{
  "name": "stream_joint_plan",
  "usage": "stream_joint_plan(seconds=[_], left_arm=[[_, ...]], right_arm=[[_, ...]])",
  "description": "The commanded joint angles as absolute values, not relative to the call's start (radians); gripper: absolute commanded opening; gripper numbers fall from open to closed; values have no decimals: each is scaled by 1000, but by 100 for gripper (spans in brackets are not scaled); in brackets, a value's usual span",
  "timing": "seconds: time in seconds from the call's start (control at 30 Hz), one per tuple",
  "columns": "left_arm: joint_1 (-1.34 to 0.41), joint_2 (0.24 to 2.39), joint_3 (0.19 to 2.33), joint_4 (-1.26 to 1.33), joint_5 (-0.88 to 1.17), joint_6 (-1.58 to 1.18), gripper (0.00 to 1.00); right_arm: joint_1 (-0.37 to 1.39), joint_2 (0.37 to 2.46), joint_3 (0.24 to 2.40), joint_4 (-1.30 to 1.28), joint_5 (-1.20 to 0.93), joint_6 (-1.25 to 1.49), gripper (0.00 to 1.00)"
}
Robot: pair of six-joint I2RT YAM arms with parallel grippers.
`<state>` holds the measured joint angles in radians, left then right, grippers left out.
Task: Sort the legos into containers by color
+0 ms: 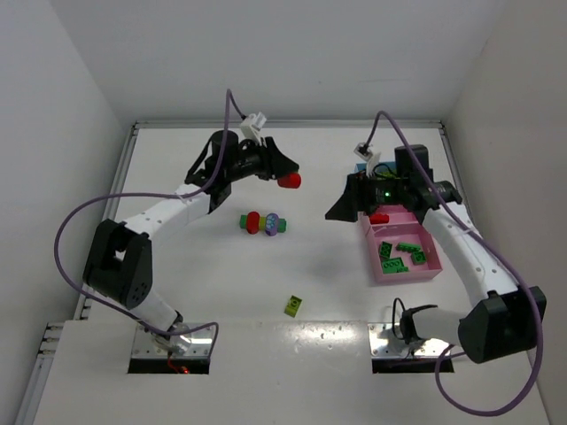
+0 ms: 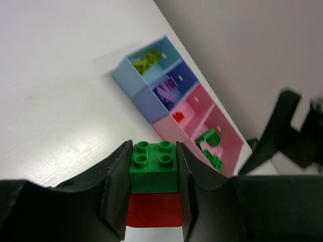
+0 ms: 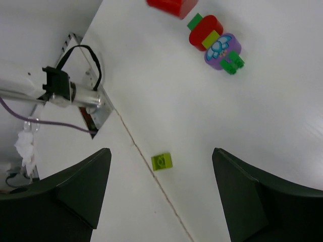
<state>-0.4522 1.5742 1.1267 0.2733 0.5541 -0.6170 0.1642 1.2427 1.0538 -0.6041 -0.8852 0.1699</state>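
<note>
Two-brick stack (image 2: 153,176): green sitting on red (off the table).
Left gripper (image 2: 154,147): squeezing it.
Right gripper (image 1: 340,211): gaping, empty.
Yellow-green brick (image 1: 293,305): lying at the table's six o'clock.

The bench (image 1: 337,292) is smooth, white and faintly glossy. At lower centre of the left wrist view, the green brick (image 2: 153,166) and red brick (image 2: 154,209) are glossy plastic between matt black fingers (image 2: 117,189) of the left end effector (image 2: 154,147). The pink tray (image 2: 169,132) and blue tray (image 2: 128,83) are smooth satin plastic. The base plate (image 1: 173,348), lower left of the top view, is bare metal.
</note>
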Motion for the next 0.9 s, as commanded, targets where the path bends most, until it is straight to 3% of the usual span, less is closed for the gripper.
stream_joint_plan(seconds=[0.0, 0.2, 0.37, 0.87], left_arm=[[-436, 1562, 1204, 188, 321, -753, 0], [-474, 1529, 1258, 49, 129, -736, 0], [-483, 1509, 1258, 40, 118, -796, 0], [-483, 1528, 1226, 196, 327, -951, 0]], right_arm=[[271, 1233, 1058, -373, -760, 397, 81], [388, 1337, 1140, -293, -539, 491, 81], [419, 1423, 1218, -267, -488, 511, 81], [471, 1608, 1381, -196, -485, 538, 88]])
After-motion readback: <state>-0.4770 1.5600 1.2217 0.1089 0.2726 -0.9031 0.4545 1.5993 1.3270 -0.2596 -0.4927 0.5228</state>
